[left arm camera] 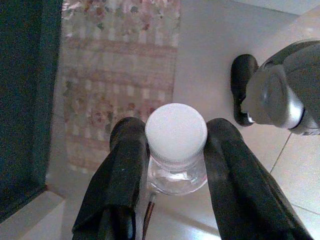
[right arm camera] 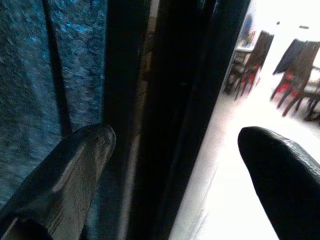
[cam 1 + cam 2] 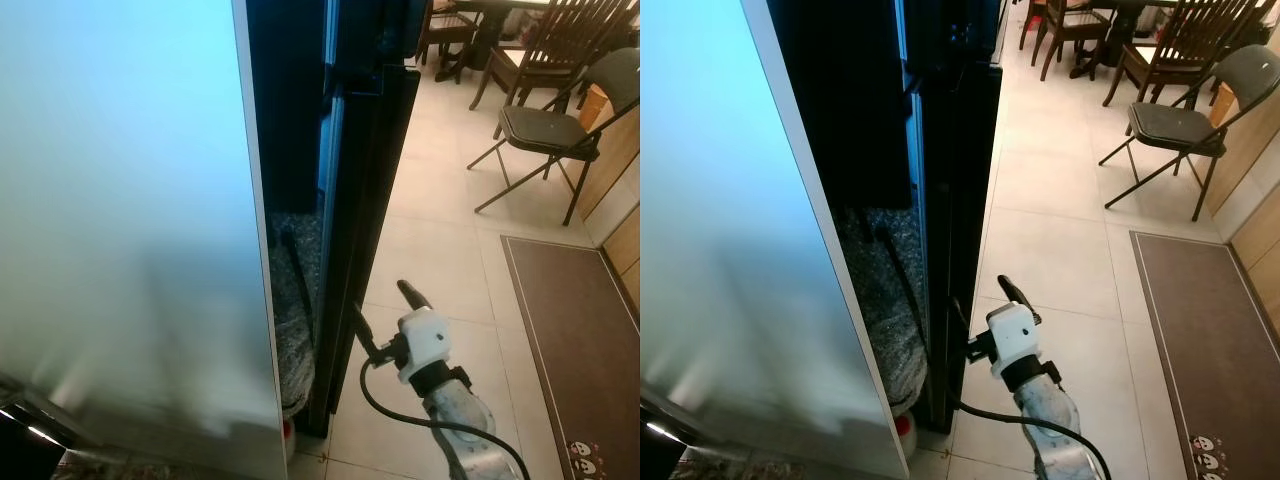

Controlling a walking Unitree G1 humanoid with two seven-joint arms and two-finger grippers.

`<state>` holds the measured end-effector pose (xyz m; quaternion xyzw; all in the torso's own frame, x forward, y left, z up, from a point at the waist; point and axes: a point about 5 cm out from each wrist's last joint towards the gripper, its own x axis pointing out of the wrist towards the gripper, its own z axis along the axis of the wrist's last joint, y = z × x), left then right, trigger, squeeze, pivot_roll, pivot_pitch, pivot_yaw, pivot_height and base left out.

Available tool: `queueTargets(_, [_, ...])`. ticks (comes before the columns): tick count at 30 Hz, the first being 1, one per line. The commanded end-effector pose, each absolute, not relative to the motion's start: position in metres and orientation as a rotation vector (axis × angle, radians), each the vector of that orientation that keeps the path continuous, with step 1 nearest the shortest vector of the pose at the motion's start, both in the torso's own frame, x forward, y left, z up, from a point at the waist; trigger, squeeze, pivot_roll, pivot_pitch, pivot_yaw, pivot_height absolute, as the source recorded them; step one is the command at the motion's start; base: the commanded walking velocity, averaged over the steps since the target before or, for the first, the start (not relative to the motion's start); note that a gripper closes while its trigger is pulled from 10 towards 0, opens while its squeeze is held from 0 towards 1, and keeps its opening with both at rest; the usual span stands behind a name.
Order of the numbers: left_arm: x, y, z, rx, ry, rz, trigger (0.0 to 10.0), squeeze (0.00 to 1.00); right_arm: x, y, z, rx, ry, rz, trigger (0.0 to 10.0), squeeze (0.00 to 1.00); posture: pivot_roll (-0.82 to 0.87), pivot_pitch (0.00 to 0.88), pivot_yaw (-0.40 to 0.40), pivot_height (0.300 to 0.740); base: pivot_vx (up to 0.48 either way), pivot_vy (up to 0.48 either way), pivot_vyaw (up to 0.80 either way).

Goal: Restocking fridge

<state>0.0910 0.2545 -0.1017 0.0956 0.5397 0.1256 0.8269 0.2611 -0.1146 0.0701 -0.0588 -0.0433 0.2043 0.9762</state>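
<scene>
Currently opening: right gripper (image 3: 382, 318) jaws spread astride the tall black fridge door (image 3: 365, 200) edge; left gripper (image 1: 175, 150) pinches a clear white-capped bottle (image 1: 176, 145). Next: swing door wider.

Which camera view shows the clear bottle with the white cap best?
The left wrist view: the bottle sits between the left gripper fingers, cap towards the camera. The eye views and right wrist view show the fridge door edge and right gripper instead.

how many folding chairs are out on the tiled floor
1. A dark folding chair stands on the tiles beyond the brown mat, near the wooden dining chairs. Others could sit outside the picture.
</scene>
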Motion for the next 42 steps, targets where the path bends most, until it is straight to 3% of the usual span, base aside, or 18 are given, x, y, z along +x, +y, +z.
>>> queueTargets(1, [0.087, 0.257, -0.102, 0.230, 1.152, 0.259, 10.0, 0.00, 0.260, -0.107, 0.077, -0.086, -0.091, 0.443, 10.0, 1.00, -0.01, 0.000, -0.005, 0.740, 0.000, 0.000, 0.00])
queueTargets(6, [0.086, 0.258, -0.102, 0.237, 1.152, 0.254, 10.0, 0.00, 0.260, -0.094, 0.080, -0.118, -0.087, 0.463, 10.0, 1.00, -0.01, 0.000, -0.002, 0.740, 0.000, 0.000, 0.00])
queueTargets(7, [0.086, 0.258, -0.102, 0.237, 1.152, 0.252, 10.0, 0.00, 0.262, -0.094, 0.080, -0.128, -0.084, 0.451, 10.0, 0.00, -0.01, 0.000, -0.001, 0.740, 0.000, 0.000, 0.00])
queueTargets(11, [0.085, 0.258, -0.102, 0.242, 1.152, 0.243, 10.0, 0.00, 0.280, -0.098, 0.087, -0.092, -0.090, 0.311, 10.0, 0.00, -0.01, 0.000, 0.000, 0.740, 0.000, 0.000, 0.00])
queueTargets(16, [0.084, 0.258, -0.102, 0.238, 1.152, 0.247, 10.0, 0.00, 0.287, -0.094, 0.095, -0.081, -0.127, 0.268, 10.0, 0.00, -0.01, 0.000, -0.002, 0.740, 0.000, 0.000, 0.00])
queueTargets(31, [0.080, 0.258, -0.103, 0.235, 1.158, 0.256, 10.0, 0.00, 0.279, -0.071, 0.086, -0.099, -0.054, 0.421, 10.0, 0.00, 0.00, 0.000, -0.006, 0.740, 0.000, 0.000, 0.00])
queueTargets(42, [0.079, 0.256, -0.103, 0.209, 1.152, 0.271, 10.0, 0.00, 0.291, -0.077, 0.091, -0.131, -0.078, 0.379, 10.0, 0.00, 0.01, 0.000, -0.028, 0.740, 0.000, 0.000, 0.00])
